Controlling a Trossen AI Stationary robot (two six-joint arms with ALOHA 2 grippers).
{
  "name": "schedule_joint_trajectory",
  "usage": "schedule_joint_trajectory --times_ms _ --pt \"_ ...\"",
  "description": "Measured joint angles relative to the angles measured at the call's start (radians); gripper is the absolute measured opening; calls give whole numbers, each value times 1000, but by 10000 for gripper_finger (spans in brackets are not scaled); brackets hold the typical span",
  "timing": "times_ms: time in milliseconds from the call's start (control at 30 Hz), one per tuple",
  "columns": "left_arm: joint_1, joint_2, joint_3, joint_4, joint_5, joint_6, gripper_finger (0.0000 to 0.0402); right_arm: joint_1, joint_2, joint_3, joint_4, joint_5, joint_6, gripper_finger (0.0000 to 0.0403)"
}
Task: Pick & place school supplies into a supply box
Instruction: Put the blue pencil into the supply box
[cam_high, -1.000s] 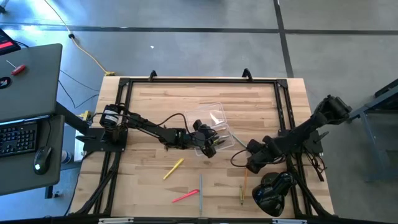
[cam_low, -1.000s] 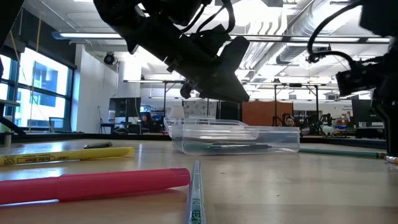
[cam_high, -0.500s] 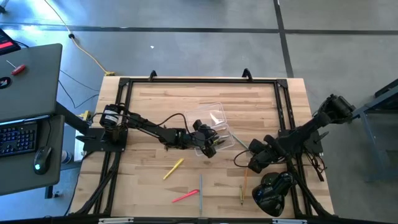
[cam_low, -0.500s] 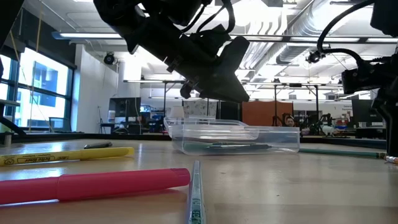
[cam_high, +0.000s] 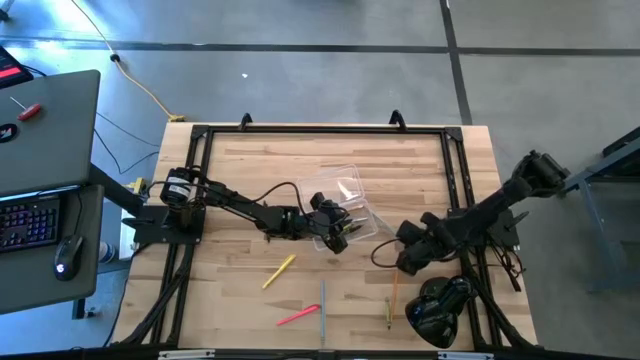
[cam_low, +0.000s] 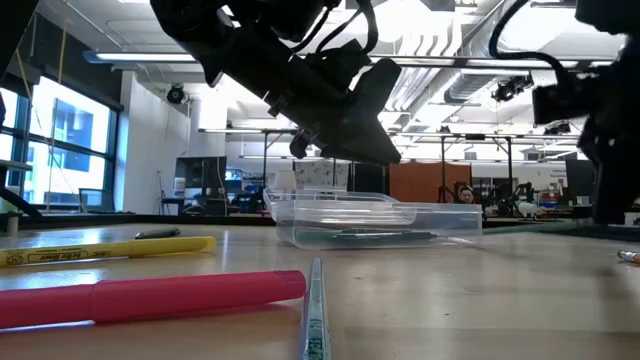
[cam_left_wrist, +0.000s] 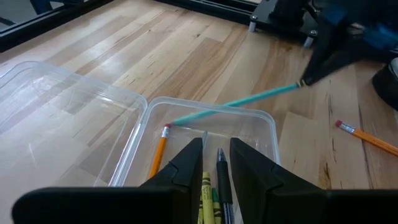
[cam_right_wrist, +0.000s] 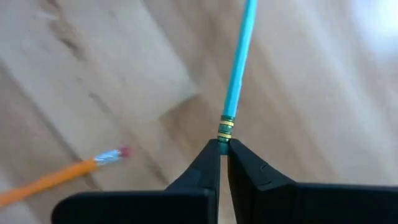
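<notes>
The supply box (cam_left_wrist: 268, 127) is clear plastic and stands mid-table (cam_high: 358, 222), its lid (cam_left_wrist: 56, 112) beside it on the far side. An orange pencil (cam_left_wrist: 158, 152), a black pen (cam_left_wrist: 221, 168) and yellow and green ones lie inside. My left gripper (cam_left_wrist: 216, 163) stands open above the box's near end. My right gripper (cam_right_wrist: 222, 149) is shut on a light blue pencil (cam_left_wrist: 249, 99), right of the box (cam_high: 398, 243). On the table lie a yellow pen (cam_high: 279, 271), a pink pen (cam_high: 298, 316), a thin pencil (cam_high: 322, 300), an orange pencil (cam_high: 394, 288) and a brown one (cam_high: 389, 313). My right gripper pinches the light blue pencil at its banded eraser end (cam_right_wrist: 225, 132) between its two fingertips. The fingers come steeply from above. That end is lifted off the table, and the pencil slopes down toward the box, its tip (cam_left_wrist: 177, 120) over the box's rim; I cannot tell whether it rests there.
A bulky black object (cam_high: 438, 308) sits at the near right corner, close to the right arm. A black frame (cam_high: 320, 128) borders the tabletop. Bare wood lies on the far side of the box and at the near left.
My right gripper has shut on the light blue pencil's eraser end and risen a little. That end of the pencil has come up off the table, and the pencil no longer lies flat in the low view.
</notes>
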Motion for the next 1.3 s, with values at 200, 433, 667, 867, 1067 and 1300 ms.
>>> schedule_joint_trajectory --times_ms 200,433,667,867,1067,1300 --pt "0 0 0 0 3 0 113 -1 -3 111 -243 79 38 3" --pt "0 0 0 0 6 0 113 21 -3 221 -352 202 14 2" --pt "0 0 0 -7 11 0 113 23 -4 263 -248 309 -207 1" --pt "-1 -44 2 -86 56 5 113 18 -4 263 -181 283 -304 1" --pt "-6 -143 7 -240 51 4 113 15 -4 258 -179 277 -311 1" --pt "-22 -275 4 -429 -16 -29 113 -28 -5 252 -23 226 -490 1"
